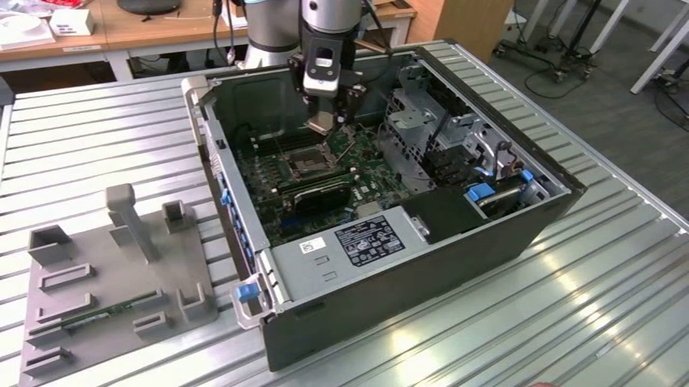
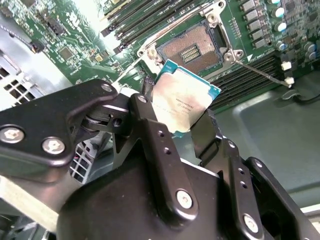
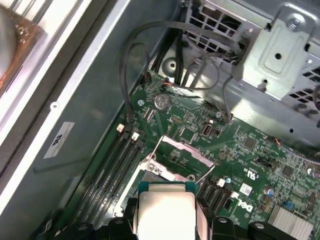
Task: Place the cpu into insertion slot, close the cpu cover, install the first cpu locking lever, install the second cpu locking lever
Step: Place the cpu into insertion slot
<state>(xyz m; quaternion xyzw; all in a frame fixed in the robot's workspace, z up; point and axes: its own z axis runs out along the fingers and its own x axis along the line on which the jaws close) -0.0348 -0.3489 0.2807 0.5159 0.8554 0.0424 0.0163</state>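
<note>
The cpu (image 2: 186, 97) was clamped between the jaws of the gripper (image 2: 178, 122), near the slot (image 2: 192, 47); if lowered tilted, the slot could be damaged.

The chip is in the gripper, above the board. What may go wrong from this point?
1. The gripper holds the cpu only by two edges above the insertion slot. It may slip, or land crooked and harm the contacts.
2. The cpu cover stands open beside the slot, with a thin lever nearby. The gripper might catch them on the way down.
</note>
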